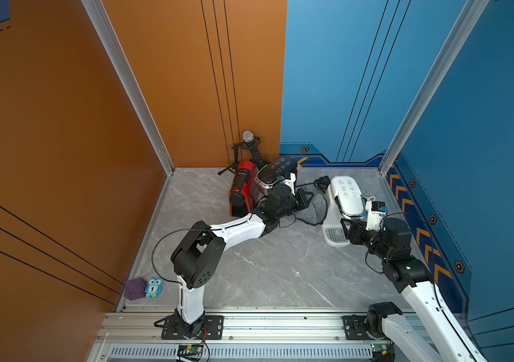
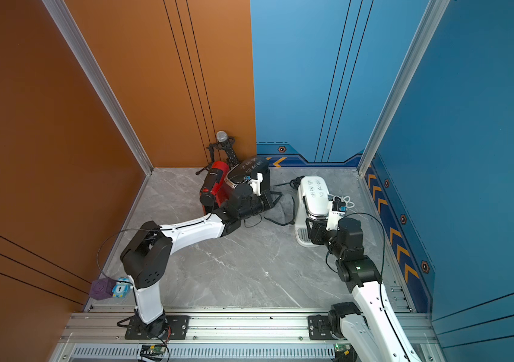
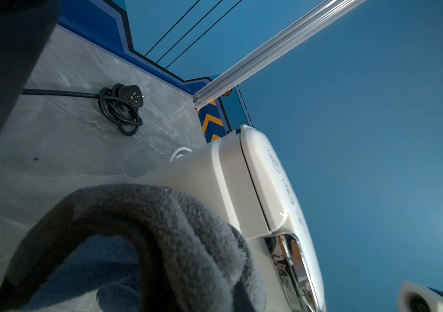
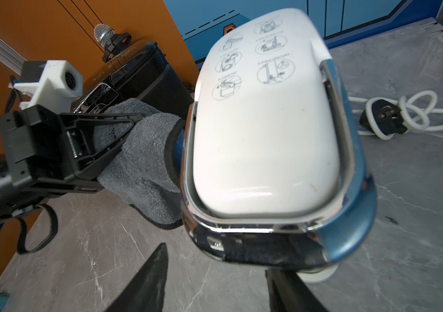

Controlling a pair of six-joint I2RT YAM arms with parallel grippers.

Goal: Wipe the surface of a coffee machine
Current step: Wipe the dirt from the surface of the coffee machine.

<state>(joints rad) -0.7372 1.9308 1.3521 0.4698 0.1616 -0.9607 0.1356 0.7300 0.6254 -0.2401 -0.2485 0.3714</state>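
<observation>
A white coffee machine (image 1: 345,196) (image 2: 313,196) with a chrome-rimmed lid (image 4: 263,129) stands at the back right of the grey table. My left gripper (image 1: 311,197) (image 4: 134,123) is shut on a grey cloth (image 4: 144,154) (image 3: 177,229), which hangs against the machine's left side (image 3: 215,173). The cloth hides the left fingers in the left wrist view. My right gripper (image 1: 348,231) (image 4: 217,286) is open at the machine's front, up by the lid. Only table shows between its fingers (image 4: 147,281).
A black coffee machine (image 1: 276,174) and a red one (image 1: 243,188) stand behind my left arm, with a microphone on a tripod (image 1: 248,138). A black plug and cord (image 3: 120,108) and a white cord (image 4: 409,116) lie near the white machine. A purple cube (image 1: 135,288) and an owl toy (image 1: 154,286) sit front left.
</observation>
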